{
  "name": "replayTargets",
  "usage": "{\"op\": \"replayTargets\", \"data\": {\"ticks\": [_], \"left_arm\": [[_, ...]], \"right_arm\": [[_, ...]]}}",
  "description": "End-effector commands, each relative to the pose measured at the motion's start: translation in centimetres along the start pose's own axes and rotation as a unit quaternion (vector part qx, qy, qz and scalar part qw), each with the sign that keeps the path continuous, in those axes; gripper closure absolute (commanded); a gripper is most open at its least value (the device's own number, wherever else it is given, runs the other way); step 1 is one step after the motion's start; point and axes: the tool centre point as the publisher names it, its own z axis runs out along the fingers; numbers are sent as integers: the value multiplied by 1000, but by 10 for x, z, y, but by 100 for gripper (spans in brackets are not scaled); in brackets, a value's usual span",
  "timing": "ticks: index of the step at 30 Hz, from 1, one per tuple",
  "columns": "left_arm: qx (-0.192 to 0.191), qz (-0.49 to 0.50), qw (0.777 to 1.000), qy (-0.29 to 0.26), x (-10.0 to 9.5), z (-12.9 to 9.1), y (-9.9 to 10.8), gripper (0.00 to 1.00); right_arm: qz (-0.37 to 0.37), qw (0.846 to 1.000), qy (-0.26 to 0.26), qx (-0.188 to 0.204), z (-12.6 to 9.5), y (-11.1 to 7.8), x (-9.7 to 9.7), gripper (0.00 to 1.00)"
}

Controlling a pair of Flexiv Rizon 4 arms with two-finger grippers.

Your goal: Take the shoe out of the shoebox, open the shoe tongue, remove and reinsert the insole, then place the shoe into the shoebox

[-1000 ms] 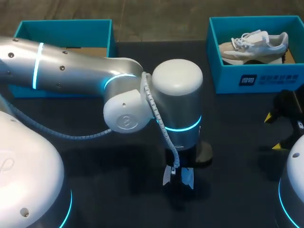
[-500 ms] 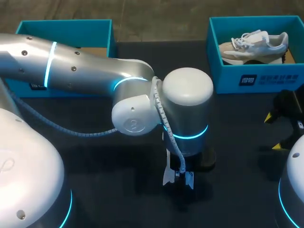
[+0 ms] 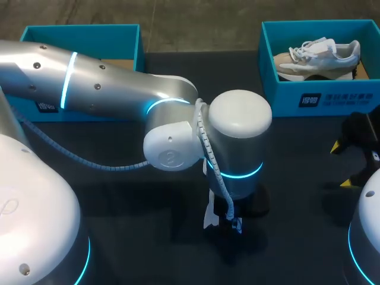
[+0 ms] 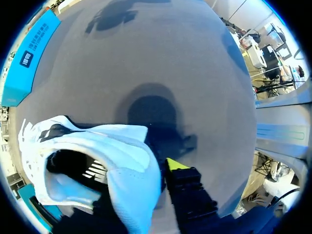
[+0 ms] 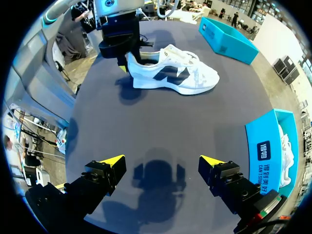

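Note:
A white shoe (image 5: 173,73) with a dark side logo lies on its sole on the dark table. In the head view my left arm hides nearly all of it; only white bits of the shoe (image 3: 208,218) show beneath the wrist. My left gripper (image 5: 122,57) stands at the shoe's heel. Seen from the left wrist, the heel collar (image 4: 127,168) lies against one yellow-tipped finger (image 4: 176,165), the other finger is hidden by the shoe, and my left gripper (image 4: 153,170) is shut on the heel. My right gripper (image 5: 161,165) is open and holds nothing, well short of the shoe.
A blue shoebox (image 3: 323,98) at the back right holds a second pale shoe (image 3: 317,56). Another blue shoebox (image 3: 83,35) stands at the back left. My right gripper (image 3: 341,165) is at the table's right edge, in front of the right box.
My left arm has shifted slightly right and lower over the shoe, and its fingers have drawn together on the heel. The right arm has not moved.

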Motion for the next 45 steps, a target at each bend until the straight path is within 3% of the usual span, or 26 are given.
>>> {"op": "replayTargets", "data": {"ticks": [1,10,17,29,39,45], "left_arm": [[3,-2,1000,2,-5,0,4,100],[7,-7,1000,-11,-10,-9,13,100],[14,4,999,-28,-21,-34,25,100],[31,38,999,-18,-58,-92,64,100],[72,59,996,-1,-98,-168,112,100],[72,59,996,-7,-120,-206,147,100]], "right_arm": [[0,1000,0,1,0,0,1,0],[0,1000,0,1,0,0,1,0],[0,1000,0,1,0,0,1,0],[0,1000,0,1,0,0,1,0],[0,1000,0,1,0,0,1,0],[0,1000,0,1,0,0,1,0]]}}
